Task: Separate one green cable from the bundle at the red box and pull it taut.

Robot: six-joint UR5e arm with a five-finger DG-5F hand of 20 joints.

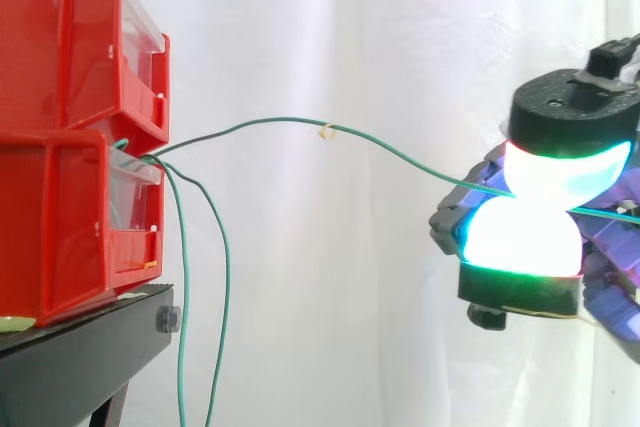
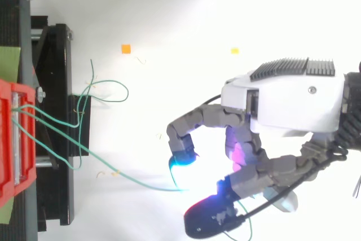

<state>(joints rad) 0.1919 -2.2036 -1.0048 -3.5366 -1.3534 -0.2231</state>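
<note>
Plain white curtain behind a black stand, bright white floor beneath.

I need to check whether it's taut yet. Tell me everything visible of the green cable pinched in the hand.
The green cable is a thin, wire-like strand. It leaves the front of the lower red bin, arcs gently upward, carries a small yellowish tie, then slopes down to the hand, pinched between its glowing pads, its end running past them. It curves, so it is not fully taut. Other green strands hang from the same bin.
</note>
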